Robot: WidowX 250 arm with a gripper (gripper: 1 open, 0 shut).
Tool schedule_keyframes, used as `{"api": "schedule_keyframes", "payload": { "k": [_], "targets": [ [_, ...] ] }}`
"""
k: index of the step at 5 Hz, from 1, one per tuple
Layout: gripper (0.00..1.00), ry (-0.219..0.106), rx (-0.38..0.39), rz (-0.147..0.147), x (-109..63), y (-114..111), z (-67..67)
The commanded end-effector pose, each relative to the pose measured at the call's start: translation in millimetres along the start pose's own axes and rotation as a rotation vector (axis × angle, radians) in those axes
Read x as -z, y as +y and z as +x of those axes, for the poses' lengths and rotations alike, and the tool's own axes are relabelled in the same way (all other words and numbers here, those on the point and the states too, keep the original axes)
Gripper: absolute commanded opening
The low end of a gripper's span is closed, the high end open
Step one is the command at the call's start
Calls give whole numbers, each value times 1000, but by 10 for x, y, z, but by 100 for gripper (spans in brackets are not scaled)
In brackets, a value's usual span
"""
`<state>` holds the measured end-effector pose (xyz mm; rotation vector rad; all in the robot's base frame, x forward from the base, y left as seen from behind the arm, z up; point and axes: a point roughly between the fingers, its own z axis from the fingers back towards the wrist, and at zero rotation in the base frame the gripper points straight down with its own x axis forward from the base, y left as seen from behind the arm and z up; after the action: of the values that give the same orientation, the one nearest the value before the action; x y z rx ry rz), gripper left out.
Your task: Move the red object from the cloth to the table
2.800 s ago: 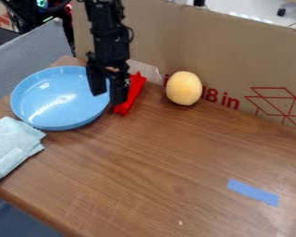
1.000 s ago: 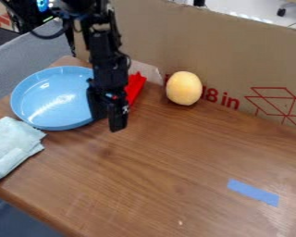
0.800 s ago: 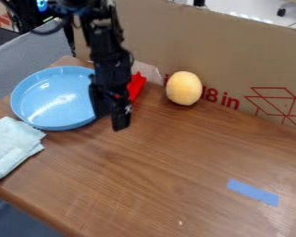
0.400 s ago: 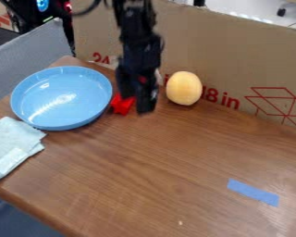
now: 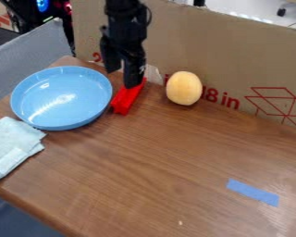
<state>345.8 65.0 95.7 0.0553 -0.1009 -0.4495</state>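
The red object (image 5: 126,99), a short red bar, lies on the brown wood table (image 5: 176,176) between the blue plate and the yellowish ball. My gripper (image 5: 123,75) hangs just above its far end, pointing down. The gripper is open and holds nothing, and its dark fingers (image 5: 134,71) are clear of the bar. The pale folded cloth (image 5: 8,145) lies at the table's left edge, well away from the bar, with nothing on it.
A round light-blue plate (image 5: 58,99) sits left of the bar, and a yellowish ball (image 5: 183,88) to its right. A cardboard box (image 5: 237,56) walls off the back. A strip of blue tape (image 5: 252,192) is stuck to the table at front right.
The gripper rose from low over the table in front of the bar and shifted back toward the box, staying open. The red bar stays on the table.
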Motion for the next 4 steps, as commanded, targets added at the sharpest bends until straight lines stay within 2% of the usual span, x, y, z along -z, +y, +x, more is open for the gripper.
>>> {"api": "schedule_keyframes", "payload": {
  "k": [1,2,3,4],
  "targets": [
    [100,-38,-24,59,-216,178,215],
    [100,-27,-43,36,59,138,70],
    [100,-31,-87,38,213,110,23],
    [100,-41,-100,35,292,262,146]
  ]
}}
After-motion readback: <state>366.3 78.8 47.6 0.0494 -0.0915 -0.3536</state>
